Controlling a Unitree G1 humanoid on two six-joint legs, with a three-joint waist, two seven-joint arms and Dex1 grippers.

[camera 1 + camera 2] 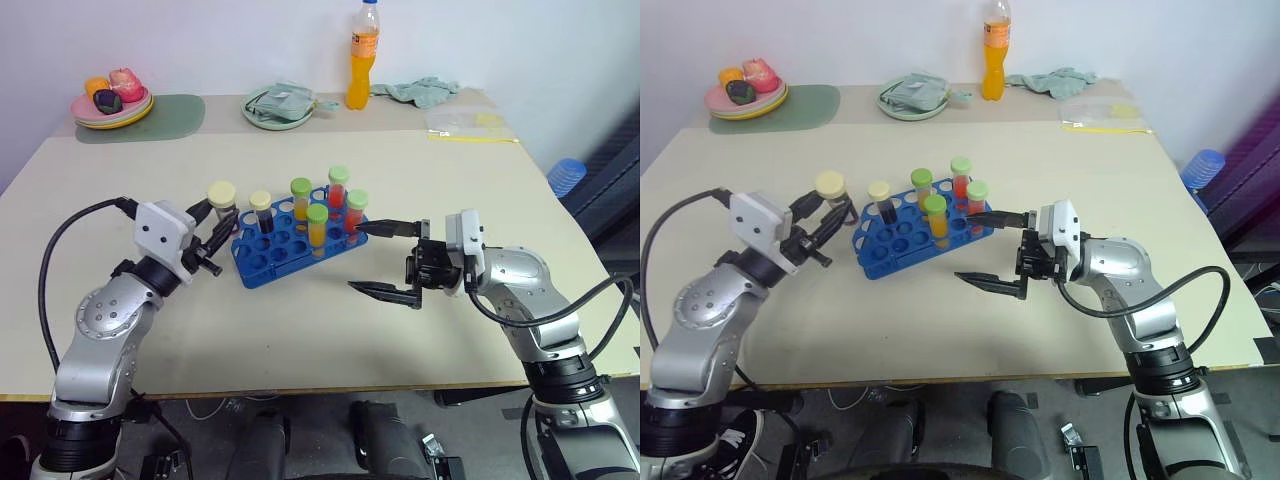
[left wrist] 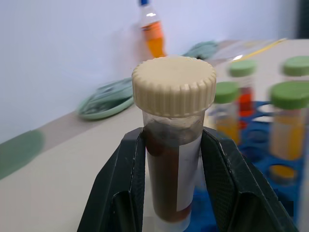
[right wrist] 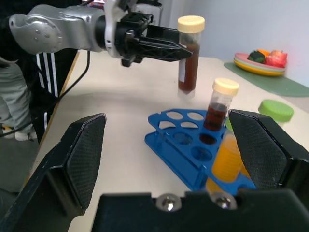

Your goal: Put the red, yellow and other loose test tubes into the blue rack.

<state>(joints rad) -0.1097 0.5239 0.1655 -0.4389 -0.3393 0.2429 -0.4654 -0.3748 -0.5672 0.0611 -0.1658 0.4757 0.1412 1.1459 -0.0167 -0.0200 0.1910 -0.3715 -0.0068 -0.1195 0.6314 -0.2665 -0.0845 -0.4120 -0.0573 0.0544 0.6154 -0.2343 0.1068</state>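
Left hand (image 1: 208, 240) gripped a brown tube (image 1: 222, 200) upright, just beside the rack (image 1: 290, 248), cap up for insertion. Right hand (image 1: 385, 258) was spread wide and empty, flanking the rack's other end.

No readable text in any view; the clear plastic test tube with cream screw cap and brown liquid (image 2: 172, 145) carries a white paper label strip, blank from the left wrist view; the tall plastic bottle of orange drink with blue cap (image 1: 363, 55) has a label band, print too small to make out; the blue plastic tube rack (image 1: 290, 240) shows no markings
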